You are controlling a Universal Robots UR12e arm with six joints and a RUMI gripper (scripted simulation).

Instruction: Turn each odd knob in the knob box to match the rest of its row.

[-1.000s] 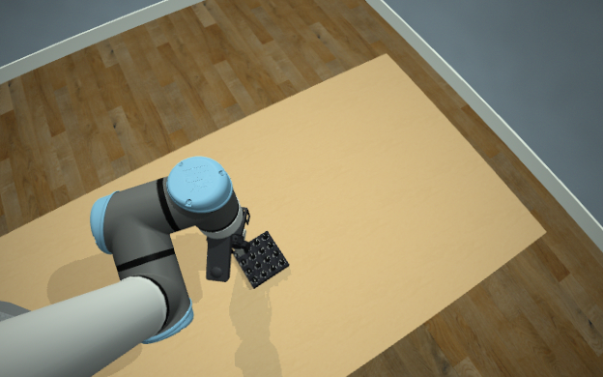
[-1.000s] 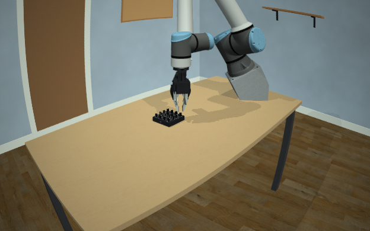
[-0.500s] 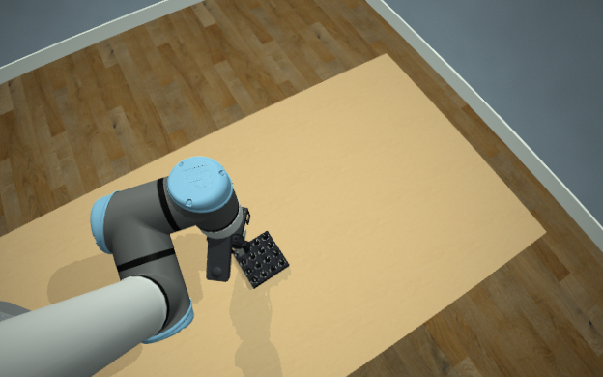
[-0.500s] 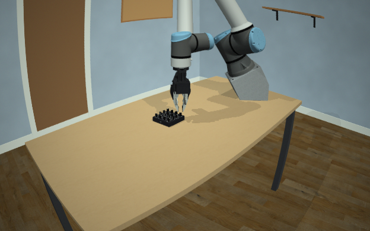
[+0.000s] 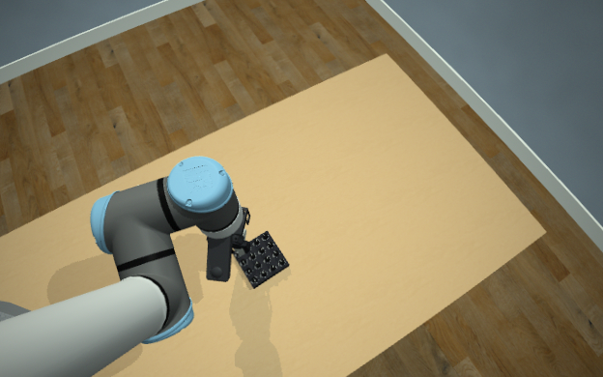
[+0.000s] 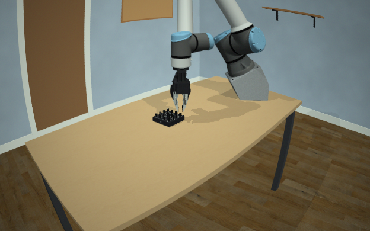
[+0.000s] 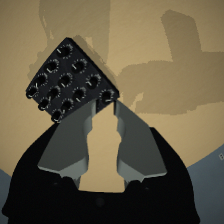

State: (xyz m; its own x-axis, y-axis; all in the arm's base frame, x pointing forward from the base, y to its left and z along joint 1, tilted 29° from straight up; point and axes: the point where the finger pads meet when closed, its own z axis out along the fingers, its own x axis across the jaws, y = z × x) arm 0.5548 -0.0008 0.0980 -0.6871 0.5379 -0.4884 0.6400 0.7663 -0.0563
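From the top, we see the black knob box (image 5: 263, 261) (image 6: 168, 122) (image 7: 70, 82) on the tan surface (image 5: 378, 184) (image 6: 113, 154) (image 7: 135, 45), partly under the arm's gripper (image 5: 240, 244) (image 6: 180, 111) (image 7: 106, 100). From the side, we see the gripper pointing down by the box's edge. In the wrist view, we see the fingers a narrow gap apart, with nothing between their tips.

- Knobs (image 5: 268, 259) (image 6: 168, 118) (image 7: 65, 79) crowd the box top (image 5: 271, 279) (image 6: 161, 121) (image 7: 72, 73); only narrow gaps between them.
- Gripper (image 5: 244, 248) (image 6: 181, 111) (image 7: 106, 100) fills the airspace by one box corner. Slim gap between its fingers.
- Arm (image 5: 141, 227) (image 6: 181, 48) blocks the approach above that side.
- Open way in from the box's far side, away from the arm base (image 6: 251, 86).
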